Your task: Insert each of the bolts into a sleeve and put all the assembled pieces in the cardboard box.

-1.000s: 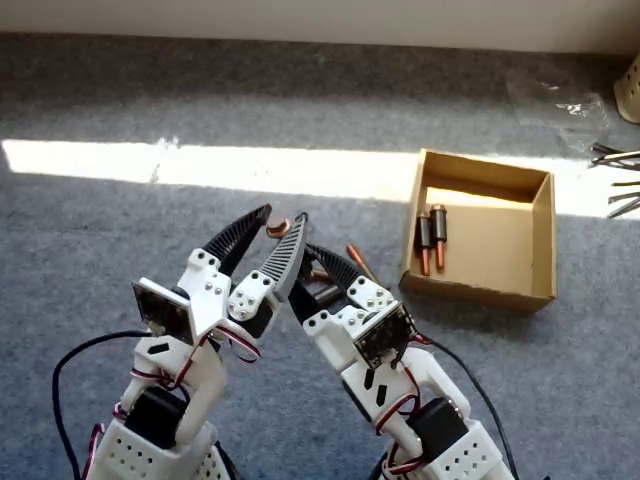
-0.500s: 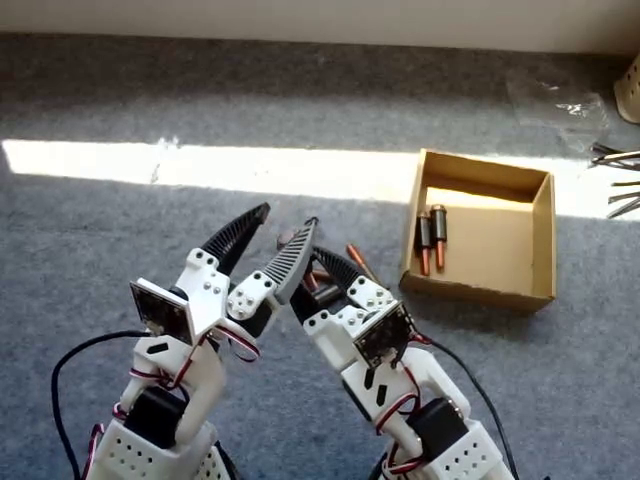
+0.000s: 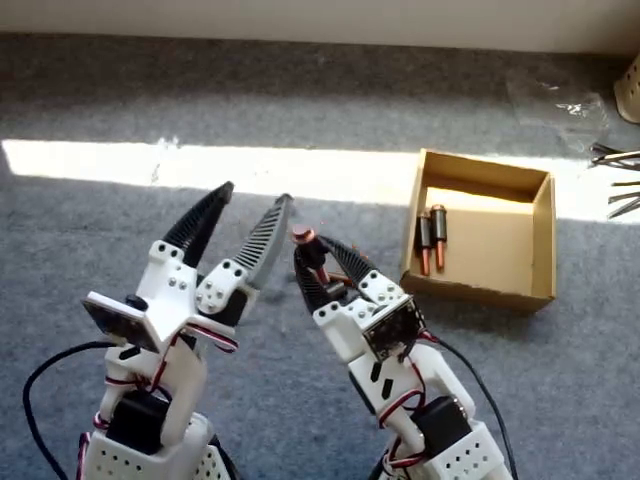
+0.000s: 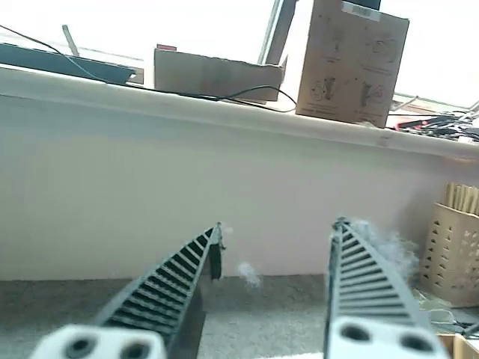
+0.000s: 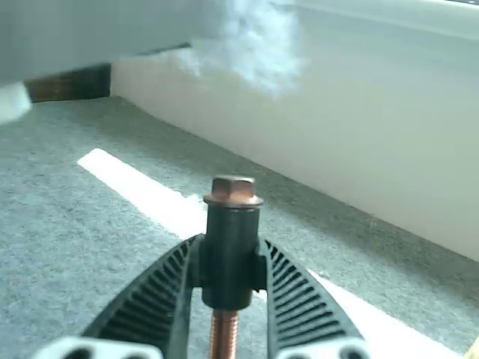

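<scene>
My right gripper point(image 3: 316, 268) is shut on a black sleeve point(image 5: 228, 250) held upright above the grey carpet. A copper bolt sits in the sleeve, its hex head point(image 5: 233, 191) on top and its threaded end showing below between the fingers. The bolt head point(image 3: 302, 236) also shows from above. My left gripper point(image 3: 255, 193) is open and empty, raised just to the left of the sleeve; its two fingers point(image 4: 183, 273) point at the pale wall. The cardboard box point(image 3: 545, 240) lies to the right and holds two assembled pieces point(image 3: 431, 238) side by side.
Loose metal parts point(image 3: 615, 180) and a clear plastic bag point(image 3: 555, 100) lie beyond the box at the far right. A bright sunlit strip point(image 3: 200, 165) crosses the carpet. A wicker holder point(image 4: 453, 243) stands by the wall.
My left gripper released the bolt, opened wide and drew back to the left and up. The bolt now sits in the sleeve, which my right gripper still holds.
</scene>
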You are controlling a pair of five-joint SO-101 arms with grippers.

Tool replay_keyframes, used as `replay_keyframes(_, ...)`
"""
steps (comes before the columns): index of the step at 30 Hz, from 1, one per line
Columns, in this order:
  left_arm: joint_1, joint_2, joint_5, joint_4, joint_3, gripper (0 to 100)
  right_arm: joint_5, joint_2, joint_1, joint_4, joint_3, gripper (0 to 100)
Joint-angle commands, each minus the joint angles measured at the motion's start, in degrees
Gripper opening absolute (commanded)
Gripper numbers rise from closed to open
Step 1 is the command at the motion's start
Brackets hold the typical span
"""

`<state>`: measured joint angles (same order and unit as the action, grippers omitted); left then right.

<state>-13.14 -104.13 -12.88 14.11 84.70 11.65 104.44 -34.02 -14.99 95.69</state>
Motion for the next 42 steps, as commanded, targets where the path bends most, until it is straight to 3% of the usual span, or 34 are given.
replay_keyframes(1,7.2,-0.6,-0.3,0.3,-2.1,19,0.3,0.8,3.6,1.3,8.0,0.5)
replay_keyframes(7,10.2,-0.6,-0.3,3.6,1.2,0,0.4,0.7,8.0,-7.3,2.8,0.5)
replay_keyframes(12,10.8,-0.5,-0.1,3.6,6.3,2,0.3,0.7,13.6,-19.6,-7.6,0.5)
replay_keyframes(15,10.5,-0.5,5.5,3.6,10.0,2,0.4,0.7,16.6,-24.1,-11.5,0.5)
replay_keyframes(18,10.3,-0.5,10.6,3.6,11.9,2,0.4,0.7,18.3,-26.5,-13.5,0.5)
replay_keyframes(25,10.6,-0.4,11.1,6.7,12.4,2,0.3,-2.2,22.4,-29.1,-18.7,0.5)
replay_keyframes(30,10.8,-0.5,11.3,10.5,12.3,2,0.4,-15.5,25.4,-31.5,-30.5,0.5)
replay_keyframes(42,11.6,-0.6,11.3,10.6,12.4,2,0.4,-57.7,34.6,-33.8,-56.6,0.5)
